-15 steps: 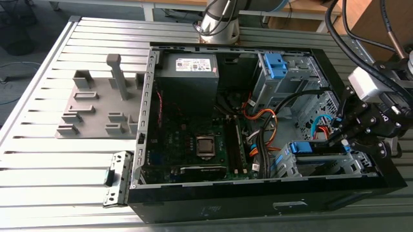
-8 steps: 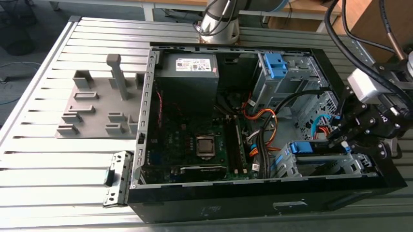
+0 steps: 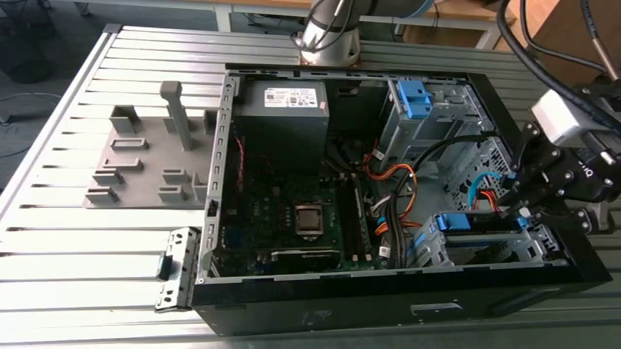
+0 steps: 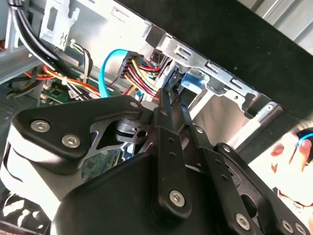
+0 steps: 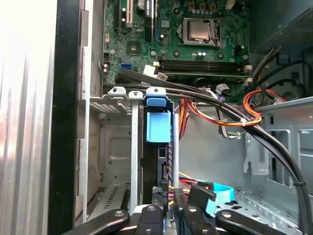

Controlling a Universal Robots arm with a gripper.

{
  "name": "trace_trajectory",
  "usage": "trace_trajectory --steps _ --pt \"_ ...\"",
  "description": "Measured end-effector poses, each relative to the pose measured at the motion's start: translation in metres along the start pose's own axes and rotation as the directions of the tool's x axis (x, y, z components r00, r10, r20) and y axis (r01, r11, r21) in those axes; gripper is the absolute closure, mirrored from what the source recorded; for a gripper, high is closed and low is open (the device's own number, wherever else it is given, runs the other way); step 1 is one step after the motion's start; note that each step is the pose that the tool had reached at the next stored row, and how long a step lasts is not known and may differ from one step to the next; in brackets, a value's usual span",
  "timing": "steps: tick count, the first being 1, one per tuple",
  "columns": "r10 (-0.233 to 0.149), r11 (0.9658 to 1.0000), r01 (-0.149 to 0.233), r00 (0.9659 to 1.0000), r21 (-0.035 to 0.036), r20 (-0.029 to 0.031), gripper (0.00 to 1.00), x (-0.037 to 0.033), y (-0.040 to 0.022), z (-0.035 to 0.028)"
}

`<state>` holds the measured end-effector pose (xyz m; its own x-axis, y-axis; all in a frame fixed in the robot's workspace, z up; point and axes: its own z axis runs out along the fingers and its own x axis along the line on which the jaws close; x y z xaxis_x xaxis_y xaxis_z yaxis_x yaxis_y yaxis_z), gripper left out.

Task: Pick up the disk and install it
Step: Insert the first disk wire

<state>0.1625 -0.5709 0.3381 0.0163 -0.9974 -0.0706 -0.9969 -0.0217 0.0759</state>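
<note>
One gripper reaches into an open computer case on the counter. Its jaws, narrow, are at the end of the disk, which stands edge-on in the drive cage. This looks like the install step; seating calls for a straight push along the cage.

A: disk?
B: Edge-on in the first wrist view, just its blue carrier tab shows. Label and body are hidden in the drive cage at the case corner.
A: hand?
B: In the second wrist view its own black linkage covers the contact, so grip's unclear.
A: pinkish blur?
B: Past the case wall, cut by the frame edge, can't tell what it is. The arm base is cropped too, in the exterior view.
</note>
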Motion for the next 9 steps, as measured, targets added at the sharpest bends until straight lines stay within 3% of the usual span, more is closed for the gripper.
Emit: trace_trajectory --steps 2,6,8,9 --pt "0.000 1.0000 0.000 1.0000 -0.0009 0.0009 0.76 -0.0003 -0.0007 -0.0016" --pt "0.000 0.9999 0.000 1.0000 -0.0147 0.0096 0.78 -0.0022 -0.0071 -0.0015" --pt "0.001 0.9998 -0.001 0.9999 -0.0217 0.0117 0.89 -0.0027 -0.0107 -0.0014" --pt "0.001 0.9997 -0.001 0.9999 -0.0245 0.0120 0.89 -0.0029 -0.0124 -0.0015"
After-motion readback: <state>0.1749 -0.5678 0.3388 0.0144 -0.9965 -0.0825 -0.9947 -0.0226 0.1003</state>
